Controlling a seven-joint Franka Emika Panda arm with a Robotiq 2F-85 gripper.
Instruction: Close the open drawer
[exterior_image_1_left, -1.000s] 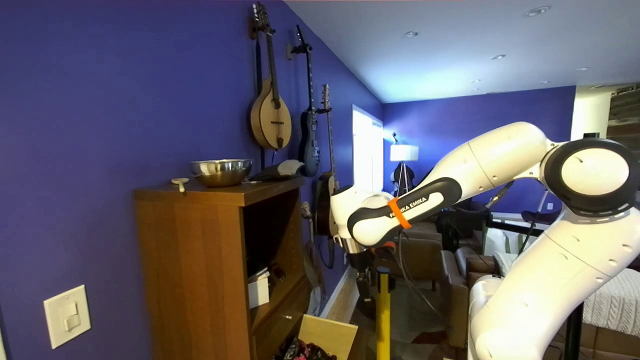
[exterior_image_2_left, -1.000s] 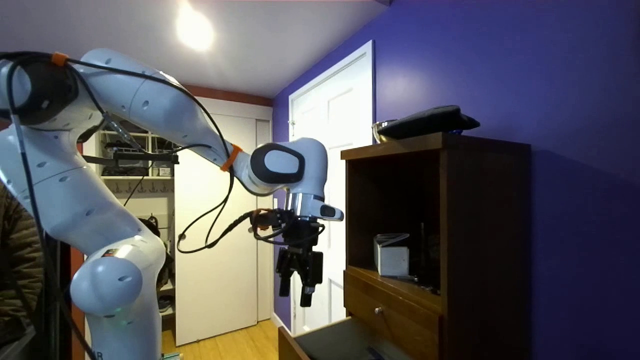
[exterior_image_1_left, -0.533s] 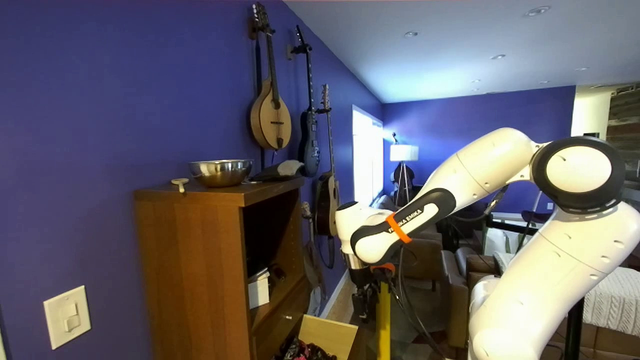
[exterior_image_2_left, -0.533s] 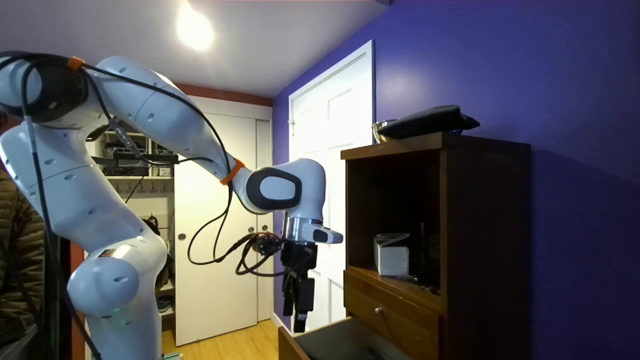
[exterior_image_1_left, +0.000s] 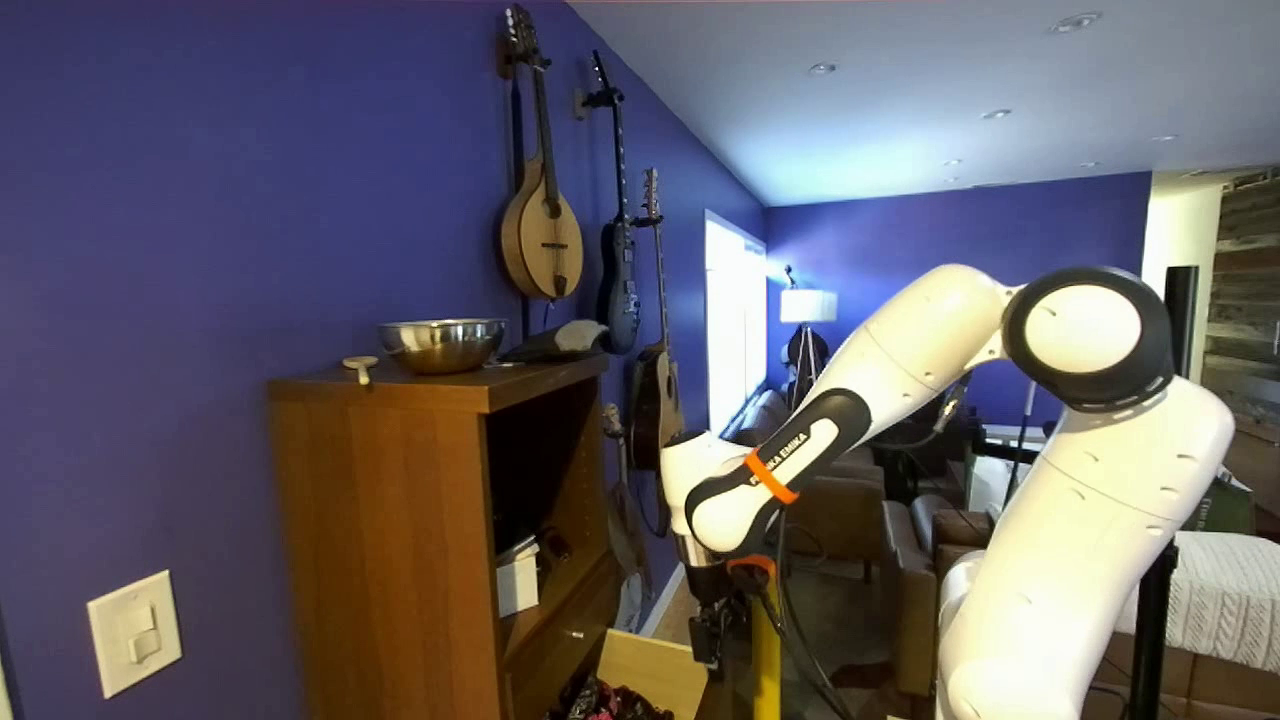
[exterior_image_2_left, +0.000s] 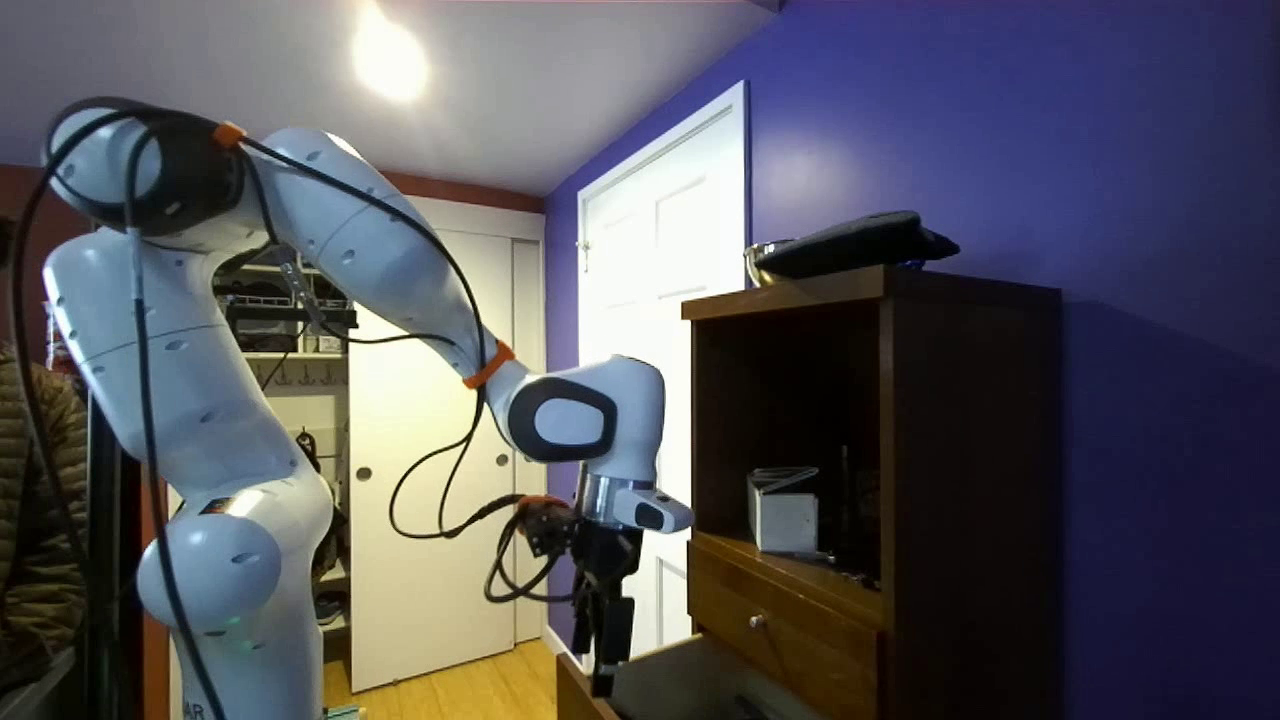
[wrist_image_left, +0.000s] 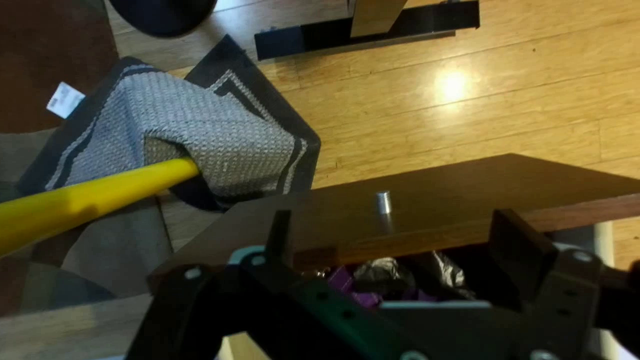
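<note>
The open drawer sticks out low from the cabinet. Its pale tan inner wall (exterior_image_1_left: 655, 668) shows in an exterior view; its brown front (exterior_image_2_left: 578, 690) shows in an exterior view. In the wrist view the drawer front (wrist_image_left: 440, 200) carries a small metal knob (wrist_image_left: 383, 202). Purple and silvery things (wrist_image_left: 385, 272) lie inside. My gripper (wrist_image_left: 393, 232) is open and empty, fingers spread apart over the drawer's front edge. In both exterior views the gripper (exterior_image_1_left: 708, 655) points down at the drawer's outer end (exterior_image_2_left: 603, 680). Whether a fingertip touches the front cannot be told.
The brown cabinet (exterior_image_2_left: 970, 450) has an upper closed drawer (exterior_image_2_left: 790, 625) and a shelf with a white box (exterior_image_2_left: 785, 520). A metal bowl (exterior_image_1_left: 443, 345) stands on top. A yellow post (exterior_image_1_left: 766, 640) stands close beside the gripper; it also shows in the wrist view (wrist_image_left: 100, 197).
My gripper has come down and closer to the drawer front, and has turned about its vertical axis. The arm's elbow has moved forward towards the cabinet. The drawer has not visibly moved.
</note>
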